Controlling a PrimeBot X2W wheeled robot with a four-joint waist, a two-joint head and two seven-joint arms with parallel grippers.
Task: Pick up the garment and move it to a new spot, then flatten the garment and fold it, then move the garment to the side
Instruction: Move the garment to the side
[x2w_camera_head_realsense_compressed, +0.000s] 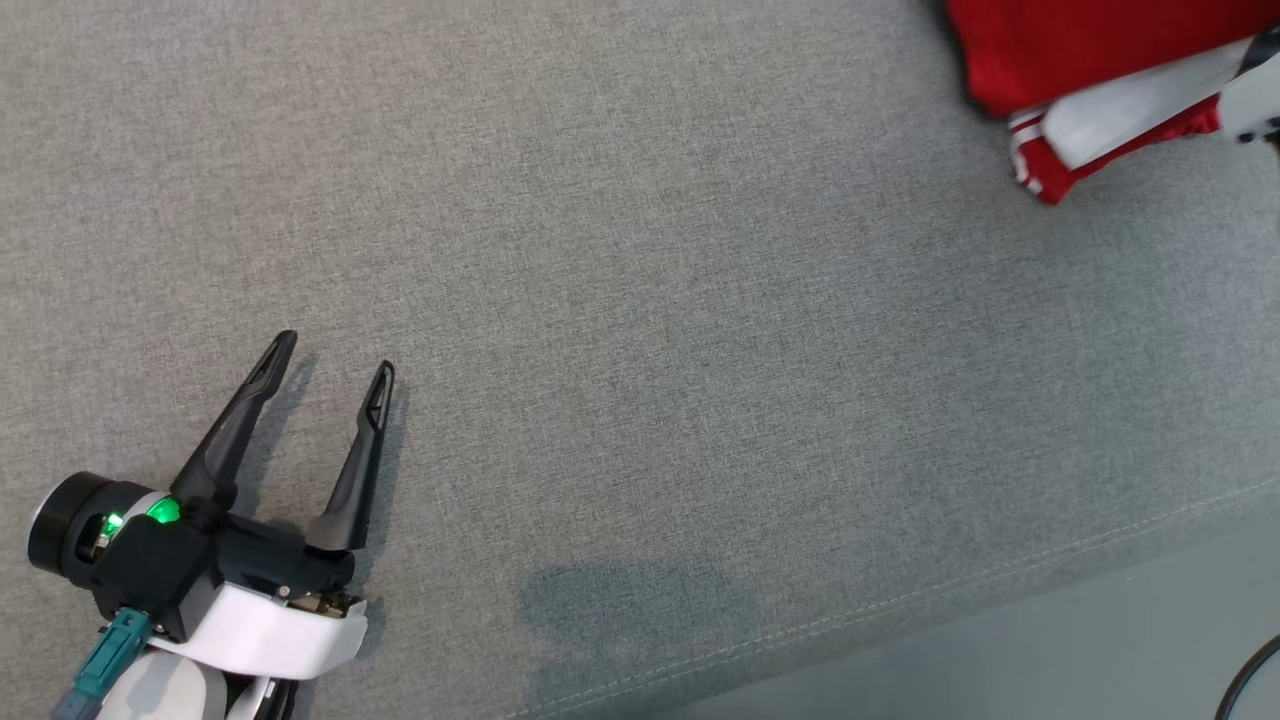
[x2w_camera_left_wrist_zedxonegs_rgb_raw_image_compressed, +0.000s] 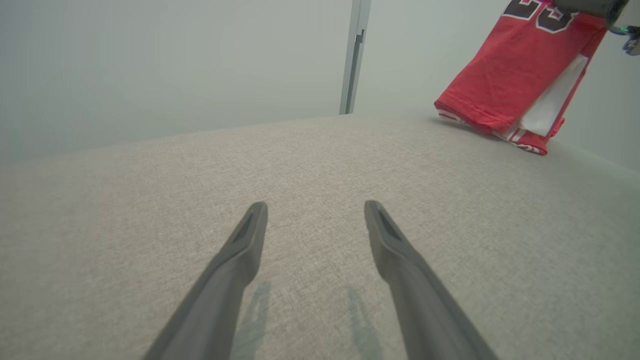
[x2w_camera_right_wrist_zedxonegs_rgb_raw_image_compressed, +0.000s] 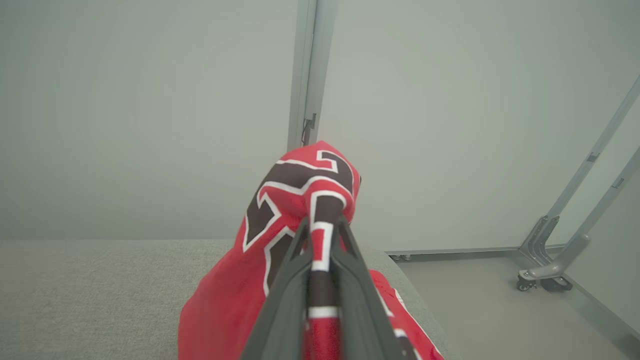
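Note:
The garment (x2w_camera_head_realsense_compressed: 1060, 50) is a red jersey with white and black trim, at the head view's top right corner. In the left wrist view the garment (x2w_camera_left_wrist_zedxonegs_rgb_raw_image_compressed: 505, 85) hangs lifted, its lower edge touching the grey surface. My right gripper (x2w_camera_right_wrist_zedxonegs_rgb_raw_image_compressed: 320, 225) is shut on a fold of the garment (x2w_camera_right_wrist_zedxonegs_rgb_raw_image_compressed: 295, 200) with black-and-white lettering. A white part of the right arm (x2w_camera_head_realsense_compressed: 1250, 95) shows at the right edge. My left gripper (x2w_camera_head_realsense_compressed: 335, 355) is open and empty over the grey fabric at lower left, far from the jersey. Its fingers (x2w_camera_left_wrist_zedxonegs_rgb_raw_image_compressed: 240, 260) point across bare fabric.
The grey fabric-covered surface (x2w_camera_head_realsense_compressed: 640, 300) spans the head view, its stitched front edge (x2w_camera_head_realsense_compressed: 900, 600) running along the lower right. A metal post (x2w_camera_left_wrist_zedxonegs_rgb_raw_image_compressed: 354, 55) stands behind the surface. Wheeled frame legs (x2w_camera_right_wrist_zedxonegs_rgb_raw_image_compressed: 550, 260) stand on the floor to the right.

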